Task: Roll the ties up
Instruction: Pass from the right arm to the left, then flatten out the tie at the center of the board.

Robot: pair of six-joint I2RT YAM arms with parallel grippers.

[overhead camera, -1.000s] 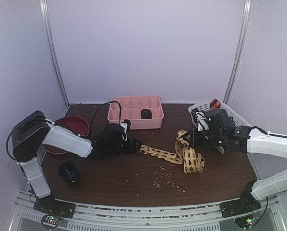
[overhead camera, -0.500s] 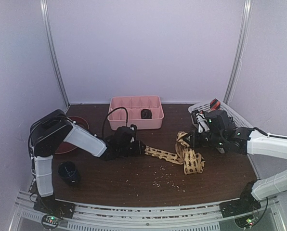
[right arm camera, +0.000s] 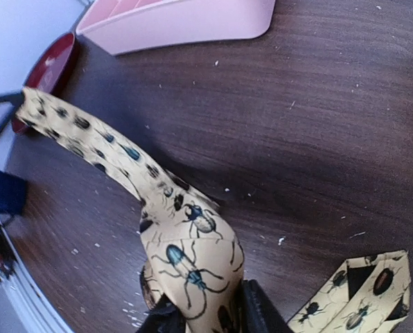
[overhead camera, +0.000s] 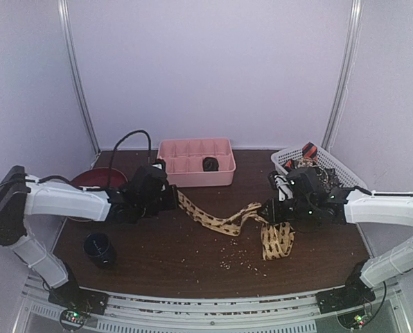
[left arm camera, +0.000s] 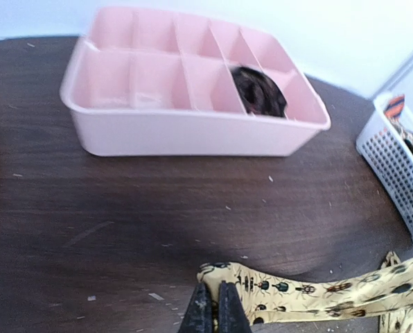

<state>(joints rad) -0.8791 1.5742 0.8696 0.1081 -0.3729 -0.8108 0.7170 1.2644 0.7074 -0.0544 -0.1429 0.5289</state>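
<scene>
A tan tie (overhead camera: 220, 222) printed with beetles stretches across the table between both grippers. My left gripper (overhead camera: 173, 197) is shut on its narrow end, seen in the left wrist view (left arm camera: 215, 316), holding the tie (left arm camera: 310, 291) just above the table. My right gripper (overhead camera: 267, 211) is shut on a folded bunch of the tie (right arm camera: 192, 267); the wide end (overhead camera: 276, 239) hangs down onto the table. A dark rolled tie (overhead camera: 210, 164) sits in the pink tray (overhead camera: 196, 173), also in the left wrist view (left arm camera: 260, 94). Dark and red ties (overhead camera: 309, 151) lie in the white basket (overhead camera: 341, 170).
A red bowl (overhead camera: 99, 179) sits at back left behind the left arm. A dark blue cup (overhead camera: 99, 248) stands at front left. Crumbs are scattered over the table's front middle. The white basket (left arm camera: 393, 166) shows at the left wrist view's right edge.
My left gripper has pulled the tie's narrow end left and back toward the pink tray, drawing the tie out longer. My right gripper has shifted slightly left with its bunch.
</scene>
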